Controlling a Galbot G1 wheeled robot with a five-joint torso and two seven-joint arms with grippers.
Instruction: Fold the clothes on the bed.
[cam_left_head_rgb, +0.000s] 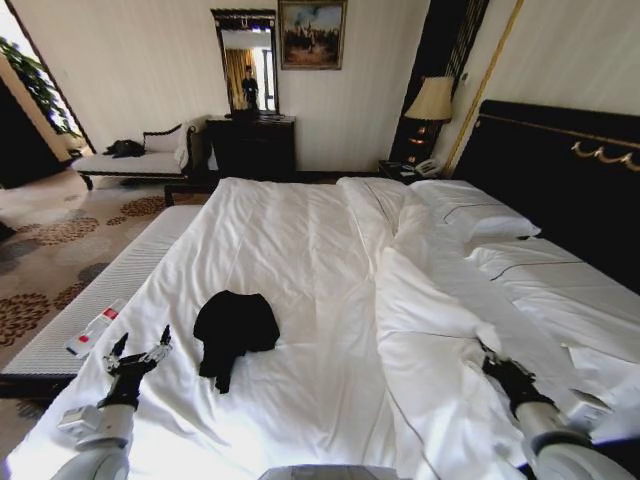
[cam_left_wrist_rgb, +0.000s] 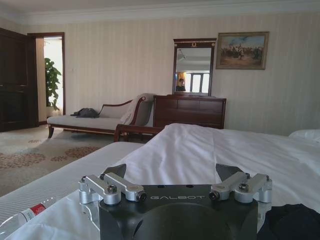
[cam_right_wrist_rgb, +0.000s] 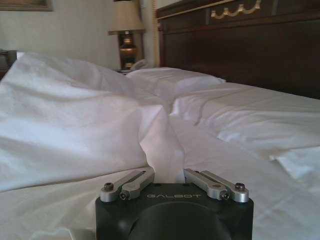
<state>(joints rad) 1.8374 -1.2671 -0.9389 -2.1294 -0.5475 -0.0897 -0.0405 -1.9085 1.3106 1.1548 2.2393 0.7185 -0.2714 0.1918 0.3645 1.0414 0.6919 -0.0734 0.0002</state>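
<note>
Hotel bedroom, patterned carpet, striped walls, dark dresser (cam_left_head_rgb: 252, 148) with a mirror at the far wall. We stand at the long side of the bed (cam_left_head_rgb: 300, 270), white sheets, dark headboard (cam_left_head_rgb: 560, 170) on our right, duvet (cam_left_head_rgb: 430, 300) bunched in a ridge down the right half, pillows (cam_left_head_rgb: 470, 210) by the headboard.

Task thing: one black garment (cam_left_head_rgb: 234, 330) lies crumpled on the left half of the bed, near the foot, not spread out. No fold visible yet, so we judge the task still early: duvet being moved, garment not yet grasped.

Our left tool (cam_left_head_rgb: 137, 360) hovers low over the sheet just left of the garment, apart from it, fingers spread wide and holding nothing. In the left wrist view the left tool (cam_left_wrist_rgb: 175, 187) shows both jaws splayed outward, with the garment's dark edge (cam_left_wrist_rgb: 292, 222) close at one side. Our right tool (cam_left_head_rgb: 500, 368) sits on the right side of the bed at the duvet ridge, well apart from the garment. In the right wrist view the right tool (cam_right_wrist_rgb: 175, 182) has jaws shut, a fold of white duvet (cam_right_wrist_rgb: 160, 145) rising just ahead of them; they pinch it.

A plastic bottle (cam_left_head_rgb: 95, 328) with a red label lies on the padded bench (cam_left_head_rgb: 90, 300) beside the bed's left edge.

Next move, we reckon: left tool stays where it is. Right tool pulls the duvet along, then lets go.
</note>
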